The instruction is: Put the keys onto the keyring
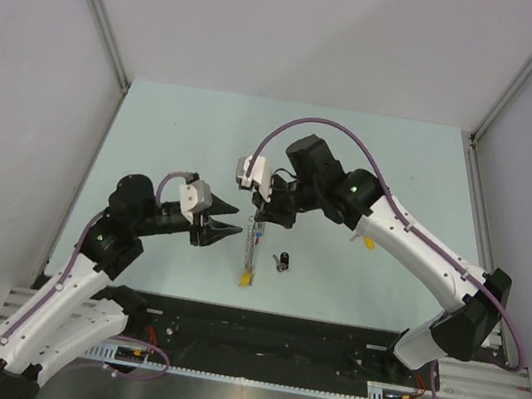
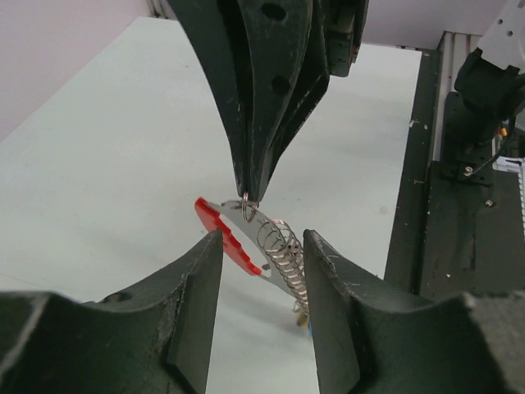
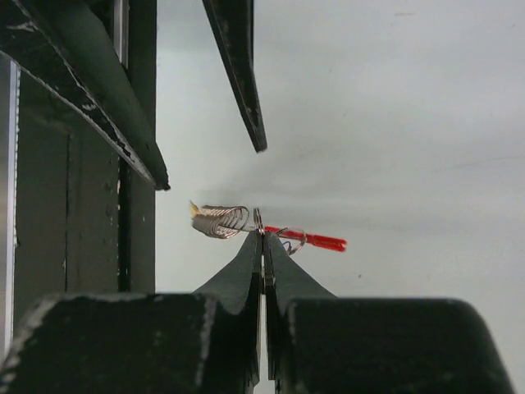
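The keyring [image 1: 252, 248] hangs over the table, a grey metal piece with a red section [image 2: 223, 231] and a stack of small wire rings [image 2: 285, 249]. My right gripper [image 1: 261, 218] is shut on a small ring at its top end [image 3: 261, 222]. A yellow tag [image 1: 245, 279] dangles at its low end. My left gripper [image 1: 218, 230] is open beside the keyring. In the left wrist view its fingers [image 2: 202, 295] stand on either side of the keyring's lower part, apart from the red section. One key with a black tag [image 1: 284, 260] lies on the table right of the keyring.
The pale green table [image 1: 173, 144] is walled on three sides by grey panels. A black rail [image 1: 274, 338] runs along the near edge by the arm bases. My right arm [image 1: 411, 245] reaches in from the right.
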Motion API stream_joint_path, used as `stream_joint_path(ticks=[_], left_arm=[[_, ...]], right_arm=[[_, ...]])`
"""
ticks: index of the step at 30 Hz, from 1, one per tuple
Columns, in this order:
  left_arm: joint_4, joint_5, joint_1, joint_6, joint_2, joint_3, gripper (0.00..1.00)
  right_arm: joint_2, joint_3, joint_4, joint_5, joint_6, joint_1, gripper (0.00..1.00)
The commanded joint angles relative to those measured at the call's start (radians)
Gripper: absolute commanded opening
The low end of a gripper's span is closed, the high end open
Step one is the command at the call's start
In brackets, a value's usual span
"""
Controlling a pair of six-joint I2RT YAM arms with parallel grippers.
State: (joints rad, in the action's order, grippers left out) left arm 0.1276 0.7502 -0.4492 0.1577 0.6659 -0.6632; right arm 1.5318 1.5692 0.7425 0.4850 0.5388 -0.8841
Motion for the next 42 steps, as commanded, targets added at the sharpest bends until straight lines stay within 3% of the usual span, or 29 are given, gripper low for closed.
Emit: stream_joint_path(ticks=[1,22,42], left_arm=[[-0.016,0.06,-0.029,0.042,0.027,-0.036,0.48],[-0.082,0.052,-0.062,0.009,0.061,0.008,0.31],[-0.167,0.107,-0.063,-0.037,0.038,0.042,0.26]], right_arm=[[0.017,0.097,0.119,-0.042,0.07,-0.03,0.0],[0.007,0.126,0.127,-0.006,0.115,-0.081,0.0],[-0.05,0.075,0.083,0.007,0.101,-0.085,0.0]])
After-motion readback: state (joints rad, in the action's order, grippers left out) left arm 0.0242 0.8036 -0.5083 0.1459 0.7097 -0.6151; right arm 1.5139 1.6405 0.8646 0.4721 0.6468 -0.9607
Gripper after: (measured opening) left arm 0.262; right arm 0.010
